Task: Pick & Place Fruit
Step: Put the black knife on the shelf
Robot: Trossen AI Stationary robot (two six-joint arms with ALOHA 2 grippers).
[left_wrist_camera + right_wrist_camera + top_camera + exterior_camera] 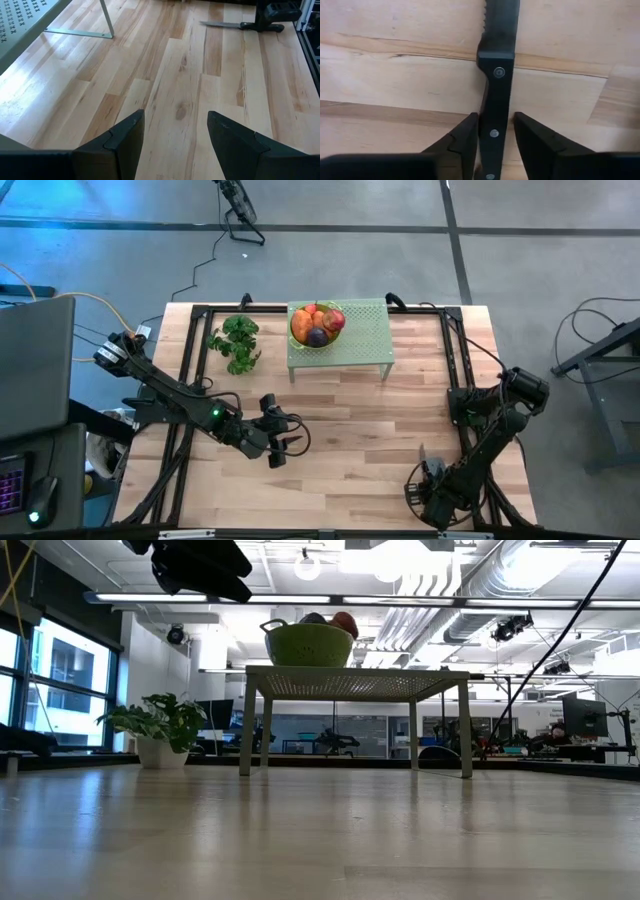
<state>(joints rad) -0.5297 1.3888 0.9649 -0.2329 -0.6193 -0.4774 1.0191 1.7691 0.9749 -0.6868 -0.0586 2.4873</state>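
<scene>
The fruit [317,325] lies piled in a green bowl [308,643] on a small green perforated table [365,342] at the far middle. A red piece, orange pieces and a dark one show. My left gripper [285,443] hovers open over bare wood in the middle [175,135], holding nothing. My right gripper [430,477] points down near the right front corner. Its fingers are closing on a black-handled knife [496,75], which lies flat on the wood. The knife also shows far off in the left wrist view [235,24]. My right gripper has the knife's black riveted handle [495,117] between its two fingers, one finger on each long side. The fingers come from above, pointing down, and lie across the handle. The knife lies flat on the table, its serrated blade [501,12] pointing away from the fingers.
A leafy green plant [237,343] stands left of the green table, and shows in a white pot in the low view [160,730]. Black frame rails [185,370] run along the table's left and right sides. Bare wood lies between the two grippers.
</scene>
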